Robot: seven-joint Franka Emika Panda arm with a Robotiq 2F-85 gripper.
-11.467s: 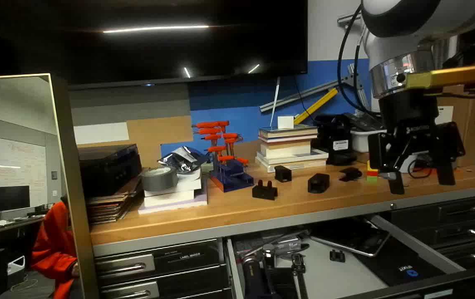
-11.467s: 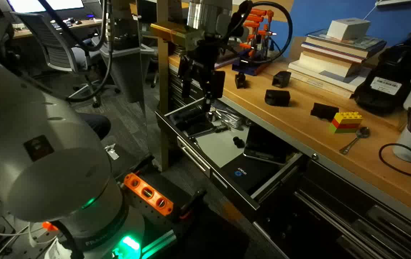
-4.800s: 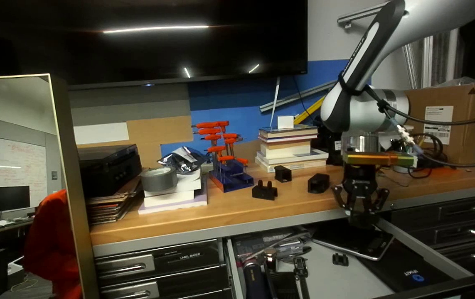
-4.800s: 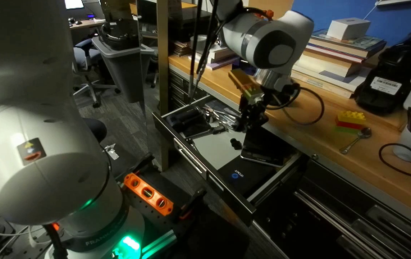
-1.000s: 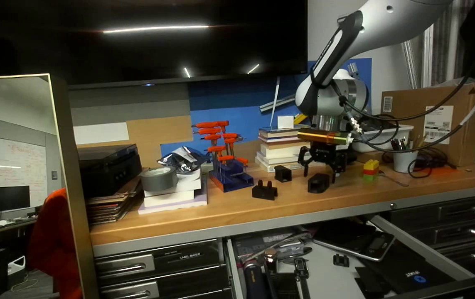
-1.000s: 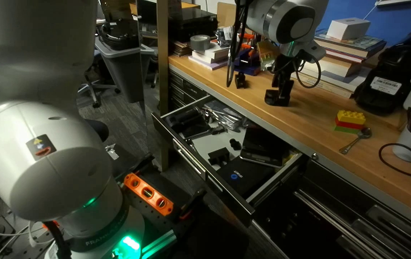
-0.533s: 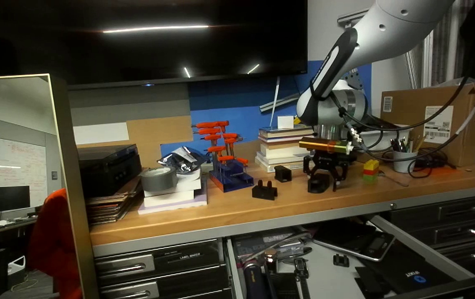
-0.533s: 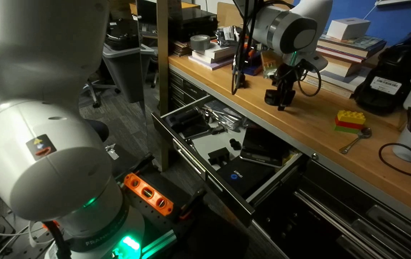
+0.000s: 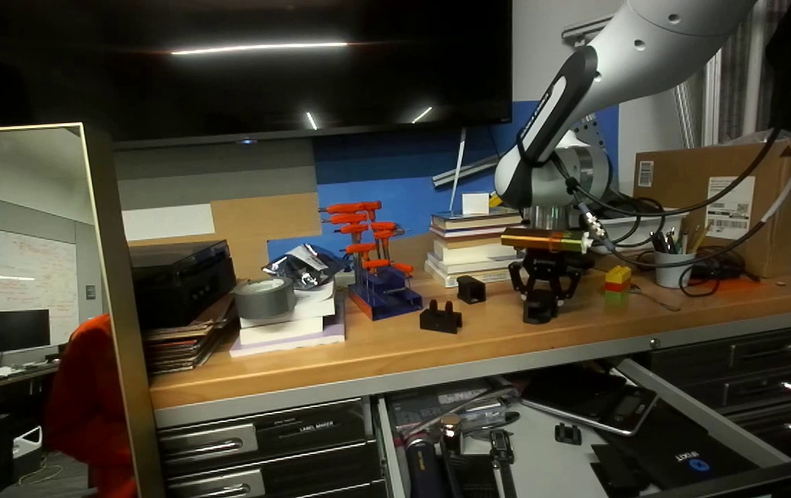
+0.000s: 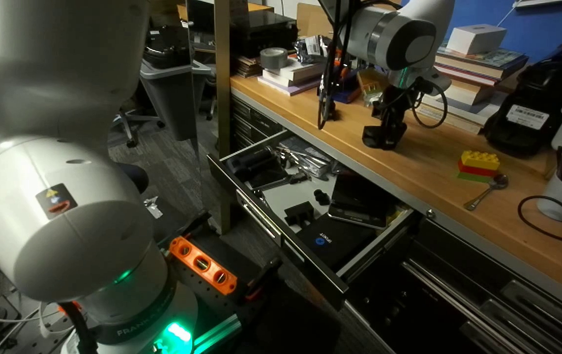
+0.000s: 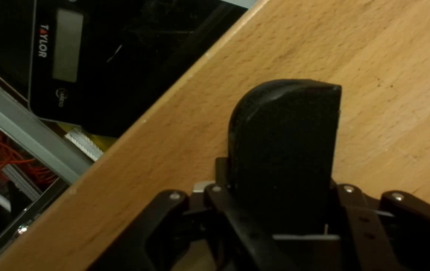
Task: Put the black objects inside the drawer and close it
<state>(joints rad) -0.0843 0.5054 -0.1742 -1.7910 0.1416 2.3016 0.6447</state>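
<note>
The gripper [image 11: 277, 180], previously spread wide, has narrowed onto both sides of the rightmost black block [image 9: 538, 309] on the workbench [image 9: 492, 339]; the block is displaced slightly to the right. A notched black piece [image 10: 300, 211], initially on the workbench's right part, now lies in the drawer [image 10: 375, 244].

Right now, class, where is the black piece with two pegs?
In an exterior view, the pegged black piece sits on the bench, between the blue rack at left and the gripper at right.

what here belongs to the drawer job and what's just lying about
Job: rounded black block, black two-pegged block, boxy black block, notched black block, open black-fronted drawer
Lying about: silver metal spoon, yellow-red-green toy bricks, grey tape roll
</note>
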